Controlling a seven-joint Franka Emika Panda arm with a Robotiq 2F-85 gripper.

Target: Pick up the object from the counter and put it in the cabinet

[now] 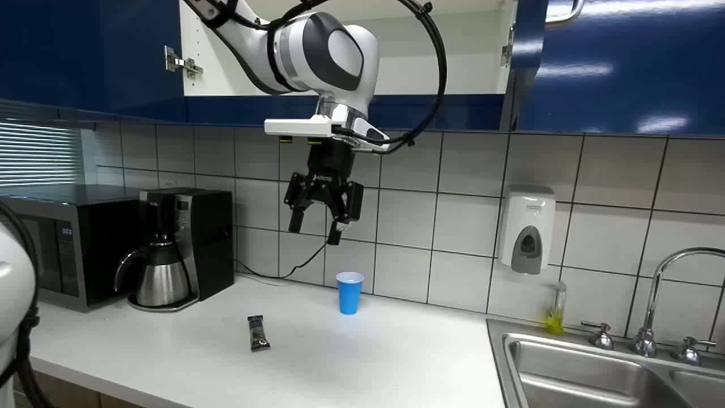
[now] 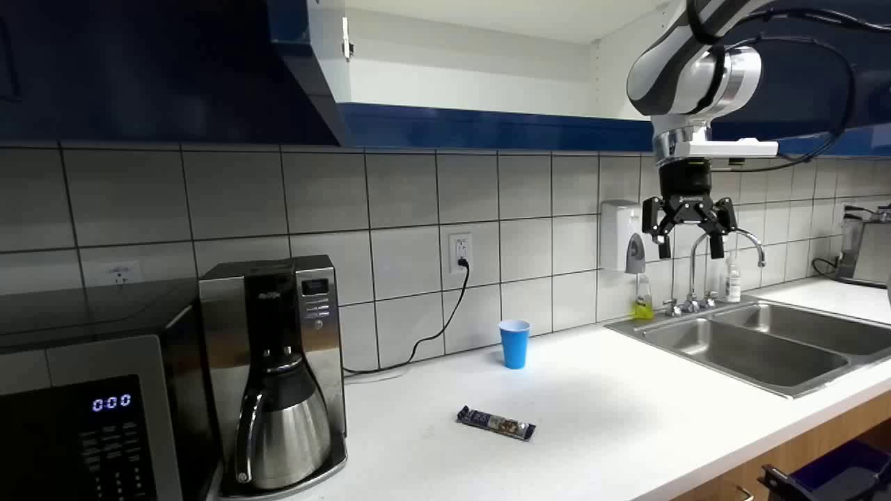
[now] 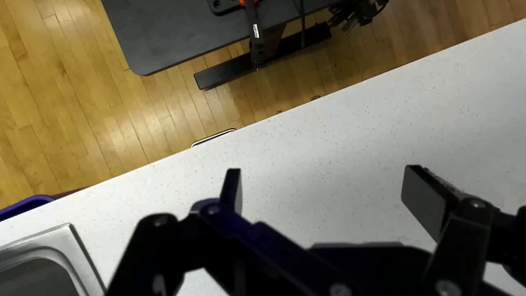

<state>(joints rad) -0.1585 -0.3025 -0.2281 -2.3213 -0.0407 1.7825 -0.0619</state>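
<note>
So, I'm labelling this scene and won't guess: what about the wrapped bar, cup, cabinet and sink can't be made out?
Wrapped bar: print too small to read in both exterior views.
Cup: inside bottom hidden by its near wall in both exterior views.
Cabinet: top cut off by the picture's upper edge, part of its inside behind the arm, in both exterior views.
Sink: cut off at the left and bottom edges in the wrist view.

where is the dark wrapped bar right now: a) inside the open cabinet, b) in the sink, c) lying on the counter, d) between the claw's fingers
c, since both exterior views show the wrapped bar lying flat on the counter, while the claw hangs open above counter height with nothing in it.
</note>
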